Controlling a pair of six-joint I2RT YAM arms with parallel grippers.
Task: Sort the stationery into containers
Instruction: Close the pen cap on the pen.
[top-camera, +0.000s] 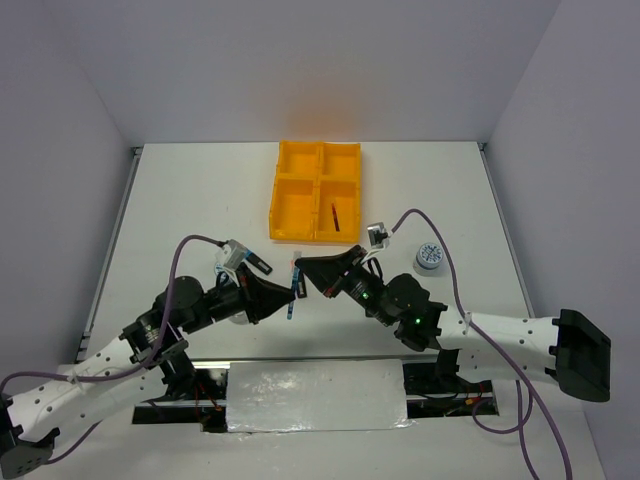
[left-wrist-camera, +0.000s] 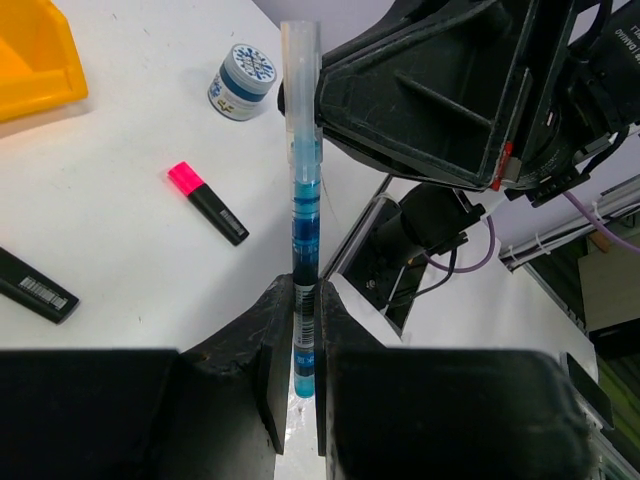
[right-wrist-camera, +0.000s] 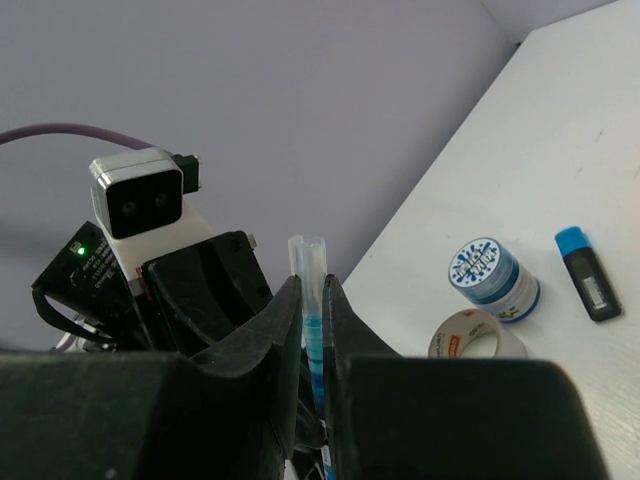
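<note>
The left gripper (left-wrist-camera: 300, 305) is clamped on the lower barrel of the teal pen (left-wrist-camera: 303, 190). The right gripper (right-wrist-camera: 312, 300) is closed on its upper end. The pen is held nearly level in mid-air, near of the tray (top-camera: 284, 190). Probable purpose: a hand-to-hand transfer before placement.

A white table (top-camera: 180, 200) stands boxed in by plain pale lilac walls (top-camera: 300, 60) at the back and both sides. A silvery sheet (top-camera: 315, 395) lies at its near edge. Light is even, shadows soft.
</note>
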